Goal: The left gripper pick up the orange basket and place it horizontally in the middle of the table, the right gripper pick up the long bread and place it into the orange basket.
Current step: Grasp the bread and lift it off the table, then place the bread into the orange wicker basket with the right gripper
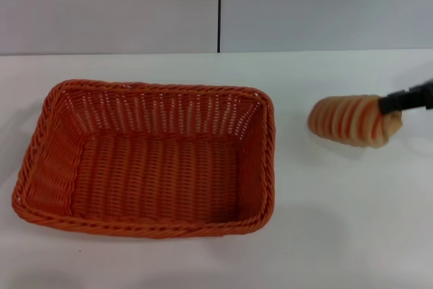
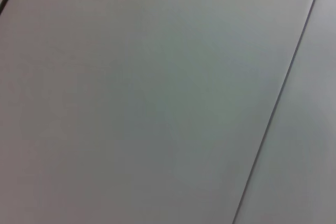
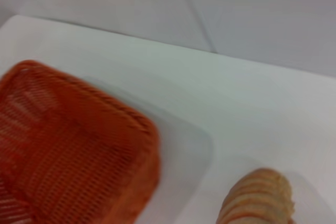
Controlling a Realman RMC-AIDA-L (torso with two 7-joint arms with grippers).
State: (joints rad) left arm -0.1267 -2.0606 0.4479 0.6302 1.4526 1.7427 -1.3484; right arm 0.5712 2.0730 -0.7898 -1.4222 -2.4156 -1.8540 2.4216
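**Bread in my right gripper beside the basket**

While the orange basket (image 1: 145,160) is sitting flat and lengthwise on the white counter (image 1: 338,221), left of centre in the head view, I am holding the long bread (image 1: 352,120) off to its right, well apart from the braided rim. My right gripper (image 1: 406,101) is reaching in from the right edge and its black fingers are closing across the loaf's far end; the rest of the loaf is sticking out toward the basket, and a soft shadow beneath suggests it is riding well clear of the counter. My left gripper is not showing anywhere; its wrist view is taking in only grey wall panels.

Handling, as I am judging it: the loaf is looking light and somewhat yielding, with spiral ridges that are giving the fingers something to bite on. An end grip is letting the free length droop or swing, so a firm but not crushing squeeze nearer the middle would be steadier. The basket is looking stiff, light and empty, with sloping woven walls and ample floor for the loaf.
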